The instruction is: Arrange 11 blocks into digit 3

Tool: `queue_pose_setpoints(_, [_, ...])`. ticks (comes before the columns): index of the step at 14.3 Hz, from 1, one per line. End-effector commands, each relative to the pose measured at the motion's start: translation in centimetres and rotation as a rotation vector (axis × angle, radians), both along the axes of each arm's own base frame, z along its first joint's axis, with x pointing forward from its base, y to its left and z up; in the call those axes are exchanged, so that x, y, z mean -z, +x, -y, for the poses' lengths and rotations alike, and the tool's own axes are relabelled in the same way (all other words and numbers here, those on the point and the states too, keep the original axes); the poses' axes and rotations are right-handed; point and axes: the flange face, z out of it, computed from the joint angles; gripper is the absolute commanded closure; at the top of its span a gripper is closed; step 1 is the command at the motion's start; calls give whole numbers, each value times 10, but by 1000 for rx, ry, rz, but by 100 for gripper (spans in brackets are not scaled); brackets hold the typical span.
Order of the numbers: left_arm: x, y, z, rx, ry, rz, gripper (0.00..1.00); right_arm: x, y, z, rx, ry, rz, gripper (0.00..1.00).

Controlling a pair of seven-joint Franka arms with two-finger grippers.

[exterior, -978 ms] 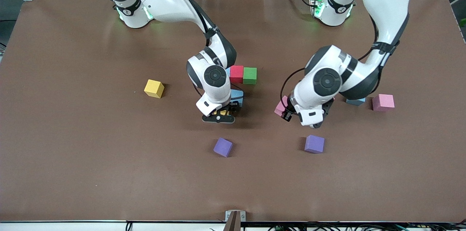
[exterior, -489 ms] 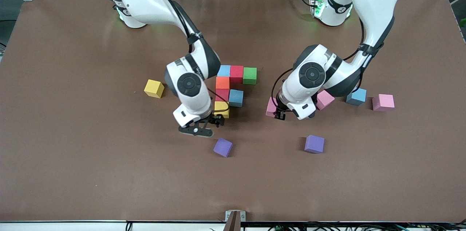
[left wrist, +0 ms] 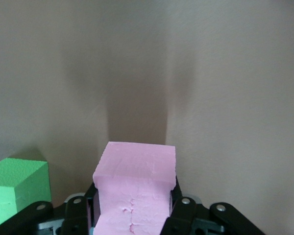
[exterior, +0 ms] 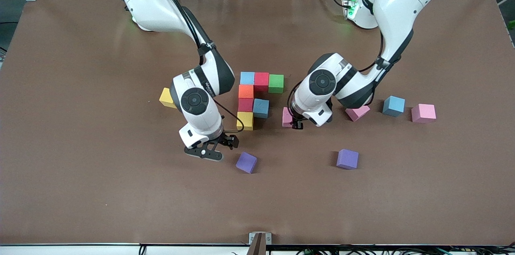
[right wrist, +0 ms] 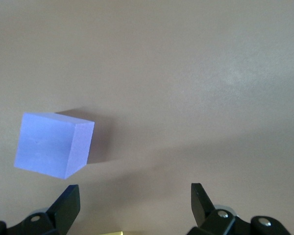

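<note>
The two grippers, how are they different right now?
The left gripper is shut on a pink block; the right gripper is open and holds nothing. The left gripper is beside the block figure at the left arm's end; the right gripper is over bare table by a purple block. Both are black and two-fingered.

White arms w/ black joints, black cables, prob. black tools

- Brown table (exterior: 80, 166), plain and matte.
- Joined cubes: light blue block (exterior: 247, 78), red block (exterior: 261, 81), green block (exterior: 276, 83), orange block (exterior: 246, 91).
- Loose ones: two purple blocks (exterior: 246, 162), two pink blocks, a blue block, a yellow block (exterior: 165, 97).
- White arms with black joints.
</note>
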Motion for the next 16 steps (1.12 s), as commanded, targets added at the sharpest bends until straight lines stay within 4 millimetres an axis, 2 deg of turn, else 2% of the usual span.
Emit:
queue_pose_setpoints(1, [15,-7,11,-48,16,21,72,0,21,-23,69,-15,-43,0])
queue_pose_setpoints(2, [18,-7,11,-61,24,25,72,2,22,-29,82,-20,-49,0])
queue_pose_setpoints(5, [24,-16,20,-77,33,19,72,4,25,-30,96,-14,-30,0])
queue_pose_setpoints(7, [29,-21,29,-98,13,19,72,0,31,-19,92,-21,-25,0])
queue_pose_setpoints(8, [31,-25,31,-101,16,15,72,-7,36,-6,89,-17,-28,0])
queue_pose_setpoints(9, [35,-33,34,-91,23,7,72,-1,39,13,90,-28,-49,0])
queue_pose_setpoints(11, [38,-37,35,-81,25,9,72,-6,33,56,76,-43,-101,0])
queue_pose_setpoints(13, [37,-36,37,-77,13,25,72,-16,14,86,87,-35,-118,0])
queue_pose_setpoints(14, [38,-37,38,-74,14,24,72,-20,3,107,92,-26,-117,0])
queue_pose_setpoints(16, [38,-39,39,-68,14,25,72,-26,-31,136,32,-12,-131,0])
